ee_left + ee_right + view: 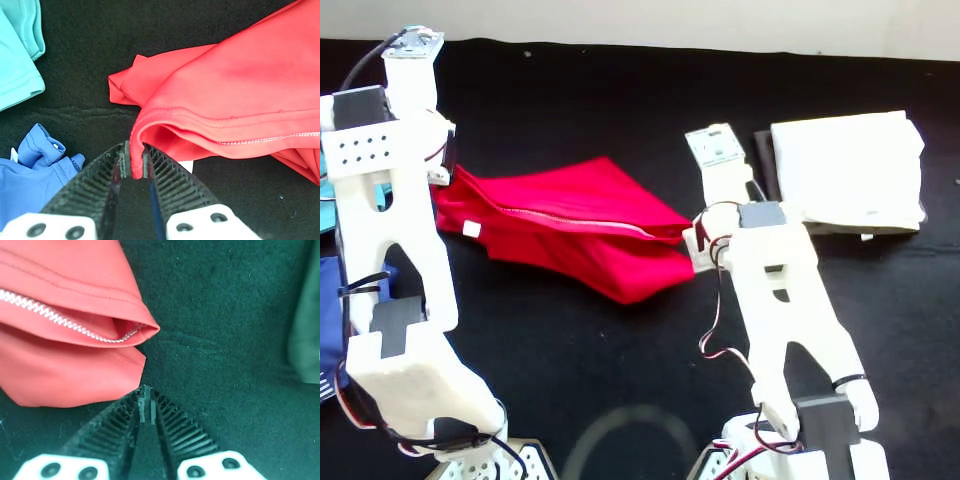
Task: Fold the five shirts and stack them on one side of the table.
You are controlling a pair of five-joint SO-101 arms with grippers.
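Arms angle down: left claw [133,164] pinches red shirt [240,100] hem, right claw [146,406] pressed together beside it.

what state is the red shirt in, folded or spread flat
Loosely folded, not flat: the red shirt is doubled over itself in uneven layers, one edge pinched in the left gripper.

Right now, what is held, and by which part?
The left gripper pinches the red shirt at its hem edge; the right gripper holds nothing.
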